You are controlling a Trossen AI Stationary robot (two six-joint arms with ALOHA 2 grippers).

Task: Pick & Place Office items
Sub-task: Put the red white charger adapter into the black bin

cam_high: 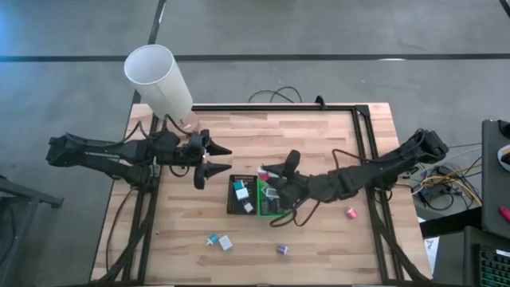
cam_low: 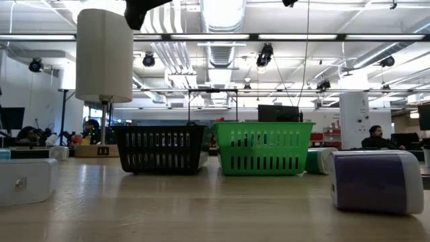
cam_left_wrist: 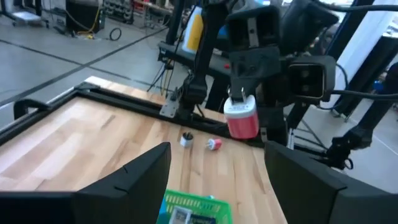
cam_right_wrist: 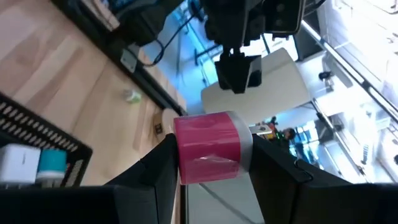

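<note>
Above the green tray (cam_high: 271, 209), right gripper (cam_right_wrist: 211, 163) apparently clamping pink block (cam_right_wrist: 212, 148), left gripper (cam_high: 219, 159) spread.

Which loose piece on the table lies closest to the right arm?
The pink piece, on the right side beside the right arm; some others lie toward the table's front.

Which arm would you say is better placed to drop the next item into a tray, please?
The right. Its pincer already grips a pink blocky office item above the black slatted plastic tray and green slatted plastic tray, while the left pincer hangs open and empty beside them.
</note>
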